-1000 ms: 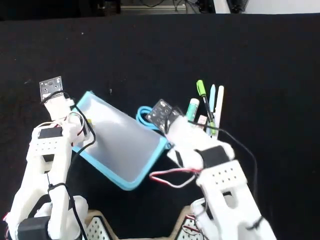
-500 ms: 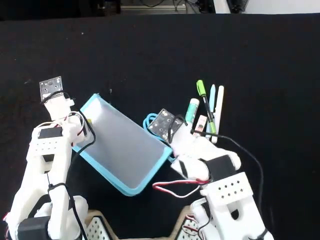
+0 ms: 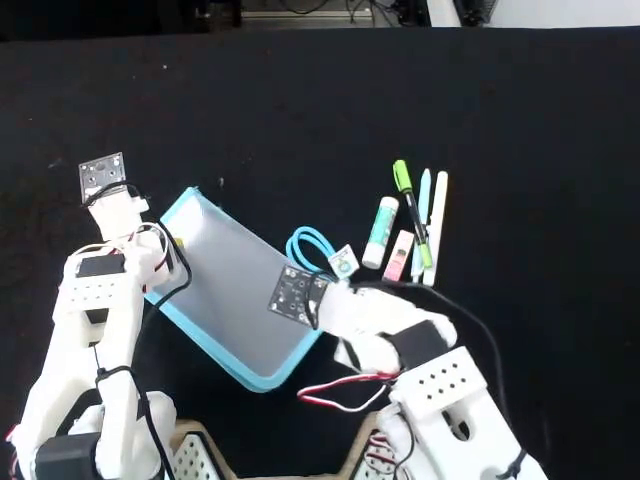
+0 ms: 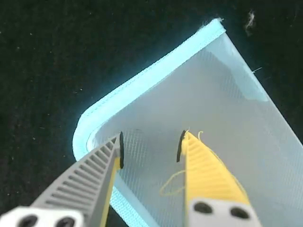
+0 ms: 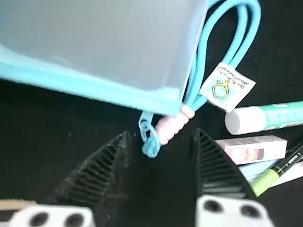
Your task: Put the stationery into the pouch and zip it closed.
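Black worktop (image 3: 300,110) carries the pouch (image 3: 235,290), which has turned slightly clockwise this past second. My right gripper (image 5: 161,135) has swung off the stationery (image 3: 381,232) at the pouch's 2 o'clock. Its fingers (image 5: 215,165) now gape either side of the zip pull (image 5: 150,137), gripping nothing. The left gripper (image 4: 151,142), also parted and empty, sits over the 10 o'clock corner. I judge unzipping comes next.

Frosted white pouch (image 3: 235,285) with turquoise trim, blue cord (image 3: 308,243), pink bead (image 5: 168,128), white tag (image 5: 227,87) with gold mark, white-and-teal glue stick (image 3: 380,232), pink box (image 3: 398,255), green-and-black marker (image 3: 403,178), pale blue pen (image 3: 424,192), white pen (image 3: 439,205), black table (image 3: 300,100), grey-and-yellow ribbed left gripper (image 4: 150,147), black ribbed right gripper (image 5: 161,137)
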Controlling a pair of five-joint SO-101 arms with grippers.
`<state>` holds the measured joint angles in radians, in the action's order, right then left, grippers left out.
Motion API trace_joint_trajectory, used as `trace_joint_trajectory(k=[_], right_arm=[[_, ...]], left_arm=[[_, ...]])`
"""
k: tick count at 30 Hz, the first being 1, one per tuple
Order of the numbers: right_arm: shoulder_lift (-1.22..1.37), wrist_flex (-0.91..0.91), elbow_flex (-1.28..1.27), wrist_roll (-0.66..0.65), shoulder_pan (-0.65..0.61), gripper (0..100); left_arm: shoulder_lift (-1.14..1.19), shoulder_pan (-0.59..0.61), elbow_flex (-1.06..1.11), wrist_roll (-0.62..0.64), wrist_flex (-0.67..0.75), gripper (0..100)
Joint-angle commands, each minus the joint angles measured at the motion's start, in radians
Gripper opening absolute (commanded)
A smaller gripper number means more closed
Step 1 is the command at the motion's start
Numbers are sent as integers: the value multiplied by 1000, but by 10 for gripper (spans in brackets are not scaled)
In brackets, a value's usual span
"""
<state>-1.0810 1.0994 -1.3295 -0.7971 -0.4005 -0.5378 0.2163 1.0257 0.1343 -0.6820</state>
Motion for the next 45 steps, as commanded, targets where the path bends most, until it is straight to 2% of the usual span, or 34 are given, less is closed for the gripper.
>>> trace_joint_trajectory(k=[1, 4, 10, 17, 25, 31, 35, 38, 45], right_arm=[[-7, -15, -5, -51, 49, 201], [41, -26, -5, -55, 54, 201], [220, -157, 2, -51, 52, 201], [231, -78, 82, -61, 46, 195], [213, 37, 51, -262, 48, 10], [213, 37, 68, -261, 48, 47], [213, 43, 104, -176, 54, 162], [213, 44, 137, -170, 48, 234], [219, 34, 165, -239, 9, 230]], left_arm=[[-5, -2, -64, 6, 3, 212], [-5, -2, -64, 6, 3, 212], [-3, -2, -64, 6, 3, 212], [-6, -2, -64, 6, 3, 212], [-6, -2, -64, 6, 3, 212], [-6, -2, -64, 6, 3, 212], [-6, -2, -64, 6, 3, 212], [-6, -2, -64, 6, 3, 212], [-6, -1, -64, 6, 3, 212]])
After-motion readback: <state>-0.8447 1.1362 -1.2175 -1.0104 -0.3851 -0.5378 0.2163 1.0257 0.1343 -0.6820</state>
